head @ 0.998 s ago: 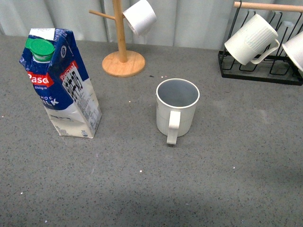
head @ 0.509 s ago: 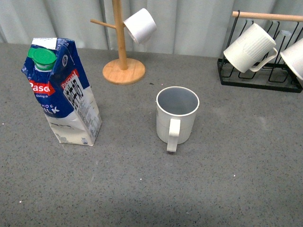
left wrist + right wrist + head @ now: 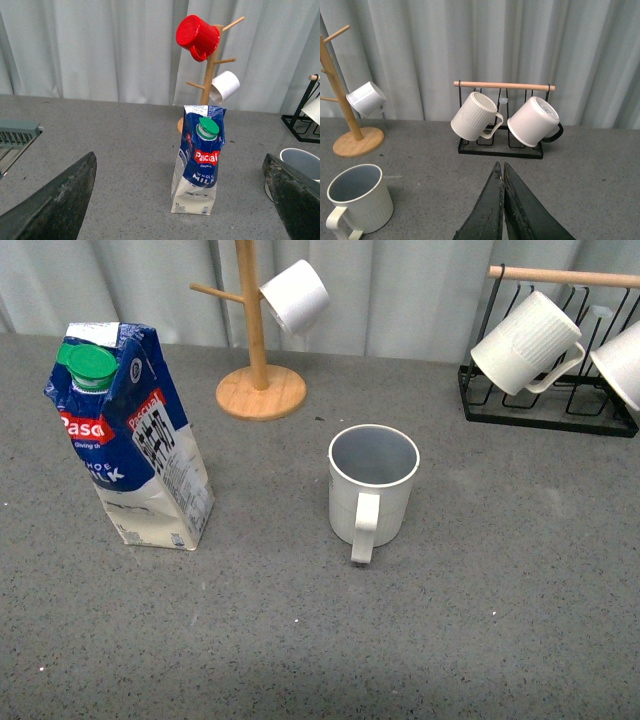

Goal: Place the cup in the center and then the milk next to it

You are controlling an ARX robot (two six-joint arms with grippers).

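Starting at the left gripper (image 3: 179,157), we find its fingers (image 3: 60,202) spread wide with nothing between them. The right gripper (image 3: 501,172) has its fingers pressed together and holds nothing. Neither arm shows in the front view. The milk (image 3: 198,160) stands straight ahead of the left gripper, framed in the gap between the spread fingers and well apart from them. Its long axis is near upright, slightly tilted, with the green cap (image 3: 208,126) uppermost. The cup (image 3: 372,490) stands upright near the middle of the tabletop (image 3: 300,640), handle toward us, so we judge the first step done. The milk stands to the cup's left, apart from it. We judge the left arm the nearer one. It should advance straight ahead, close on the carton body, then carry it rightward beside the cup.
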